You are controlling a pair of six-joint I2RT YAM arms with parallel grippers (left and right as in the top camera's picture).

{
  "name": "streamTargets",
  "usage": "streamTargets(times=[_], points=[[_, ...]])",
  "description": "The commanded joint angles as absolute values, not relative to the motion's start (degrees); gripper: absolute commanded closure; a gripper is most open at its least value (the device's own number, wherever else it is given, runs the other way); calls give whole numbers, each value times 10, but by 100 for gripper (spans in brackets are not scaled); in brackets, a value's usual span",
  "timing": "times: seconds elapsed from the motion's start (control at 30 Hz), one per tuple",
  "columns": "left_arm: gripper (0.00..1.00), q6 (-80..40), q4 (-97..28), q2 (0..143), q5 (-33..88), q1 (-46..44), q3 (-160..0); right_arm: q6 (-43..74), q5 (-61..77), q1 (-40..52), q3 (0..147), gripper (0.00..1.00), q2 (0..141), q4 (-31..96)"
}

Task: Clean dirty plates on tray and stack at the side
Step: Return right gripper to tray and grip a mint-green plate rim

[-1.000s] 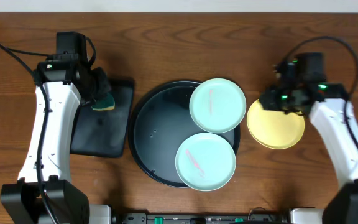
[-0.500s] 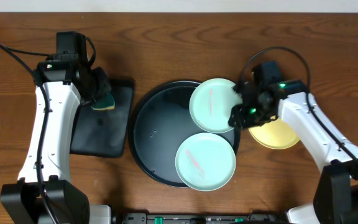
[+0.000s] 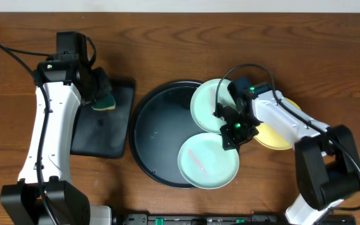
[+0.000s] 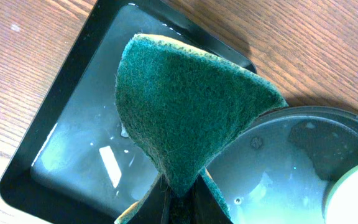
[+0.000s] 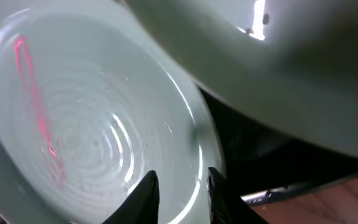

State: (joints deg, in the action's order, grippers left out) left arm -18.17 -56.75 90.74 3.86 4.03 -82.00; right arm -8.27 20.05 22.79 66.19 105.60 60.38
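Two mint green plates lie on the large round black tray [image 3: 155, 134]: the far plate [image 3: 208, 106] and the near plate [image 3: 205, 164], each with a pink streak. The yellow plate [image 3: 279, 134] lies on the table right of the tray, partly under my right arm. My right gripper [image 3: 232, 133] is open and low over the near plate's far right rim. In the right wrist view its gripper [image 5: 183, 198] has the near plate's [image 5: 73, 124] rim between the fingers. My left gripper [image 3: 100, 94] is shut on a green sponge [image 4: 185, 106] above the rectangular tray.
A smaller rectangular black tray [image 3: 99, 128] with water in it sits left of the round tray and also shows in the left wrist view [image 4: 67, 149]. The far plate [image 5: 272, 62] lies partly under my right gripper. Bare wooden table lies all around.
My right arm has swung left from above the yellow plate, past the far mint plate, down to the near mint plate's rim. The left arm and sponge have not moved.
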Motion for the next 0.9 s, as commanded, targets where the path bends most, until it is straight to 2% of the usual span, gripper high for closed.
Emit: streamTargets(times=[0.0, 0.23, 0.43, 0.6, 0.73, 0.87], points=[[93, -176, -567, 902, 29, 43, -820, -95, 180, 233, 667, 77, 1060, 601], [93, -176, -566, 902, 29, 43, -820, -95, 185, 233, 670, 77, 1060, 606], [92, -176, -563, 902, 29, 43, -820, -113, 201, 234, 746, 77, 1056, 672], [93, -176, -563, 902, 29, 43, -820, -112, 145, 234, 798, 77, 1055, 689], [93, -176, -563, 902, 29, 43, -820, -99, 76, 234, 792, 78, 1058, 683], [92, -176, -563, 902, 29, 43, -820, -99, 67, 234, 755, 78, 1059, 657]])
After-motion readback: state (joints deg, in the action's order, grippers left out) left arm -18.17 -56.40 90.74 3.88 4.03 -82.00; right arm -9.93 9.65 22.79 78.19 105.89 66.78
